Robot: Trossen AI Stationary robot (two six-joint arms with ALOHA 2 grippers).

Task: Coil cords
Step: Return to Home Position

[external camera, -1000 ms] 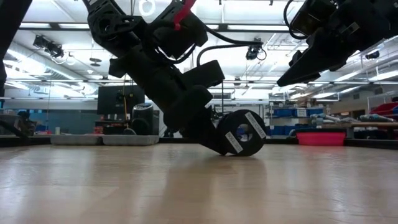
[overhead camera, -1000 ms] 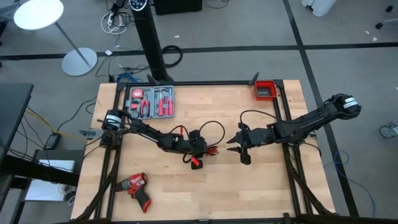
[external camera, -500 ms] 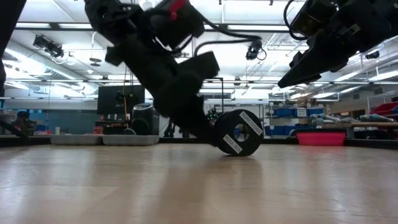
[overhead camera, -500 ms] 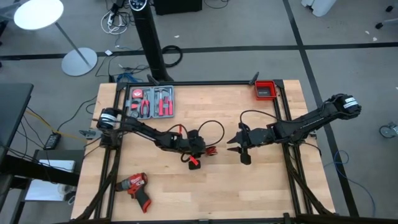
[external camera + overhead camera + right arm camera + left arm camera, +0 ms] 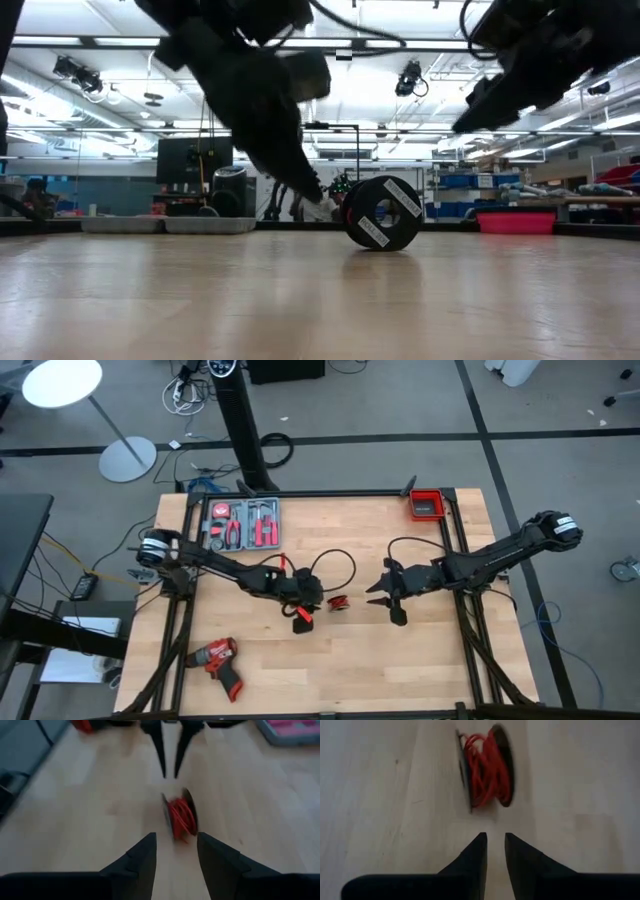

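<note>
red wire (image 5: 485,770) sits wound on a black spool (image 5: 338,603), which stands on its rim near the middle of the wooden table (image 5: 420,660), touched by neither gripper. the left gripper (image 5: 495,836) is just beside the spool on the side toward the table's left edge. it points at the spool with its jaws only narrowly apart, holding nothing. the right gripper (image 5: 176,837) faces the spool from the right-edge side, raised off the wood, its jaws wider and also empty. a tool case (image 5: 240,525) lies by the far left corner, a red bin (image 5: 427,506) sits at the far right corner, and a drill (image 5: 218,658) lies toward the near left corner.
</note>
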